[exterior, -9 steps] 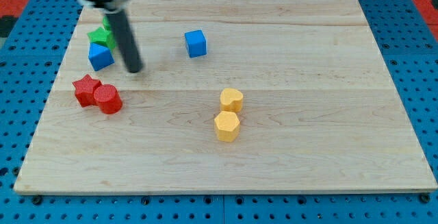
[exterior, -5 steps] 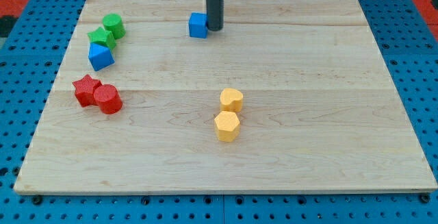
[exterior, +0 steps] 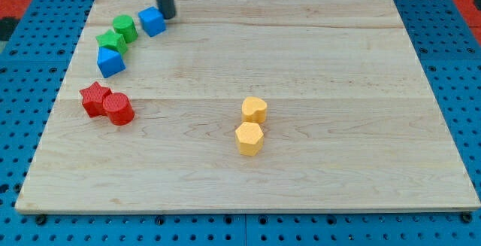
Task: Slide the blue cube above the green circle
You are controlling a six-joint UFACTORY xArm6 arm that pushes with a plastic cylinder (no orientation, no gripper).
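Note:
The blue cube (exterior: 152,21) sits near the view's top left of the wooden board (exterior: 316,65), just right of the green circle (exterior: 124,28) and slightly higher, with a small gap between them. My tip (exterior: 167,16) is at the cube's upper right corner, touching or nearly touching it. The dark rod runs up out of the view's top.
A green star (exterior: 112,41) lies below the green circle, with a second blue block (exterior: 110,62) below that. A red star (exterior: 95,98) and red cylinder (exterior: 118,109) sit at the left. A yellow heart (exterior: 254,110) and yellow hexagon (exterior: 249,138) sit mid-board.
My tip moved from the left blocks to the blue cube's right side, then swept left. The blue cube slid left and slightly up to beside the green circle.

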